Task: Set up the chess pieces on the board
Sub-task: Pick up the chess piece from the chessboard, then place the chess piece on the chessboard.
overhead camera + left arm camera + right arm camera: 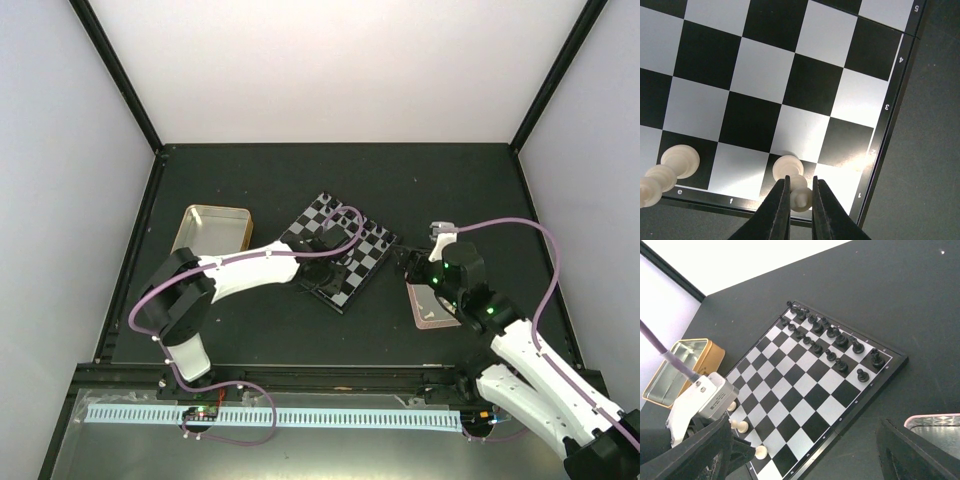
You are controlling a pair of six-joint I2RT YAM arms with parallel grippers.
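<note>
The board (352,262) lies at mid table. Black chess pieces (826,332) stand in two rows along its far side in the right wrist view. A few white pieces (742,427) stand along its near edge. My left gripper (318,272) is over that edge. In the left wrist view it (800,200) is shut on the top of a white piece (788,166) that stands upright on a black corner-side square; one more white piece stands to the left. My right gripper (410,262) is open and empty just off the board's right side, its fingers (690,455) wide apart.
A yellow-rimmed metal tin (212,230) lies open left of the board. A pink tray (432,308) lies right of the board, partly under my right arm, and also shows in the right wrist view (935,421). Black frame posts edge the table.
</note>
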